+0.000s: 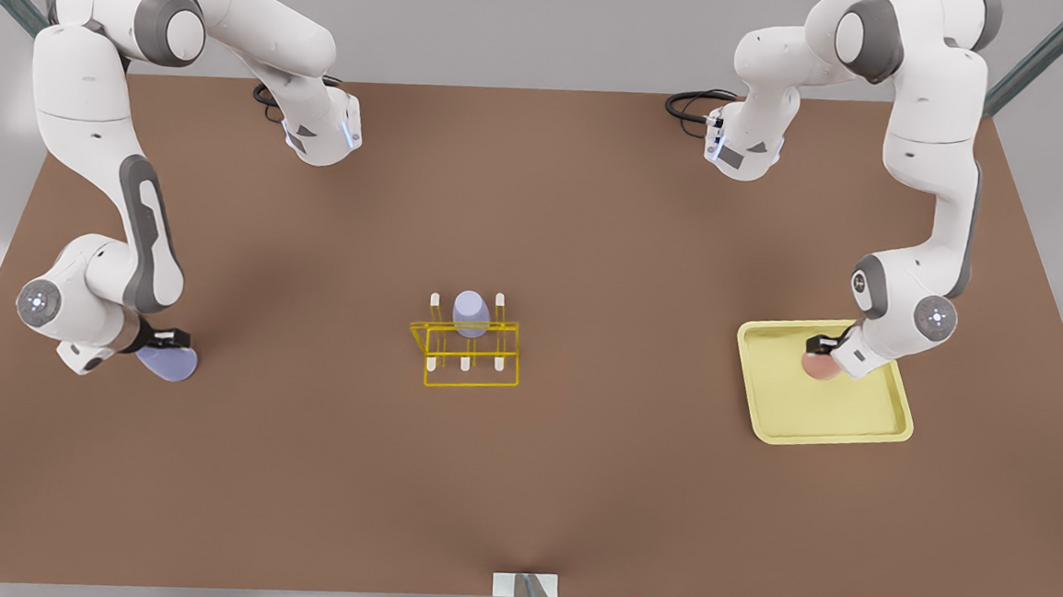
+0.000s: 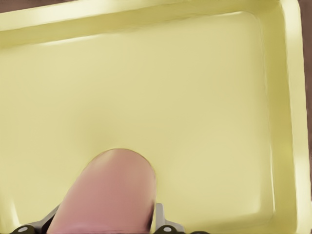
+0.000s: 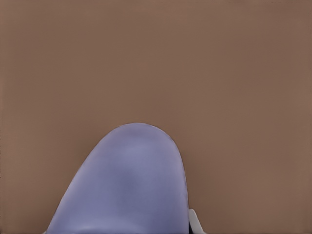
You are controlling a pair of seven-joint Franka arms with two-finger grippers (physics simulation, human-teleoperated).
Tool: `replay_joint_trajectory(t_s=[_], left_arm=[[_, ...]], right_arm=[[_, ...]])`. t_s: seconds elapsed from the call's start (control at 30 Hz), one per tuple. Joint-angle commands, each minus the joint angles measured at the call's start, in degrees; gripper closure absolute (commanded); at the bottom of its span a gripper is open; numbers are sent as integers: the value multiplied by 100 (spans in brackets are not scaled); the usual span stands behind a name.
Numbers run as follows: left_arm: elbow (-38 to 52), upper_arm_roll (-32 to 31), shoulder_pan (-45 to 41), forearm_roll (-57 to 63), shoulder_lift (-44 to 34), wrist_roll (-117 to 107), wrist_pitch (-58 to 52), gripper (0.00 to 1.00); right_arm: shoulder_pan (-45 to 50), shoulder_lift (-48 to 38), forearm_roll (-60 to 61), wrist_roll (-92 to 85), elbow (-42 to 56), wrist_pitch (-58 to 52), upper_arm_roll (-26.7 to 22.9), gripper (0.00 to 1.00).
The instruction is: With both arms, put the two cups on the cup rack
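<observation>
The yellow wire cup rack (image 1: 463, 354) stands mid-table with white-tipped pegs. At the front view's right, my left gripper (image 1: 825, 353) is shut on the salmon pink cup (image 1: 820, 366) over the tray; in the left wrist view that cup (image 2: 109, 195) sits between the fingers (image 2: 163, 225). At the front view's left, low over the table, my right gripper (image 1: 169, 343) is shut on a pale lavender cup (image 1: 168, 364), which is tilted. In the right wrist view the same cup (image 3: 129, 185) sits before the bare table, with one fingertip (image 3: 194, 223) beside it.
A second lavender cup (image 1: 471, 313) sits upside down on a back peg of the rack. The flat pale-yellow tray (image 1: 856, 429) lies at the front view's right, its floor (image 2: 195, 97) bare around the pink cup. A white bracket (image 1: 525, 586) sits at the table's near edge.
</observation>
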Motion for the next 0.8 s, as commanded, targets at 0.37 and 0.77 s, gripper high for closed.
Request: replay_joint_trajectory(t_s=[0.37, 0.77], left_arm=[[77, -7, -30, 42, 0, -120, -13, 24], [226, -85, -847, 7, -624, -1446, -83, 23]], right_arm=[[-3, -143, 471, 7, 1344, -2325, 2134, 39], [1297, 322, 796, 851, 2337, -2282, 2873, 39]])
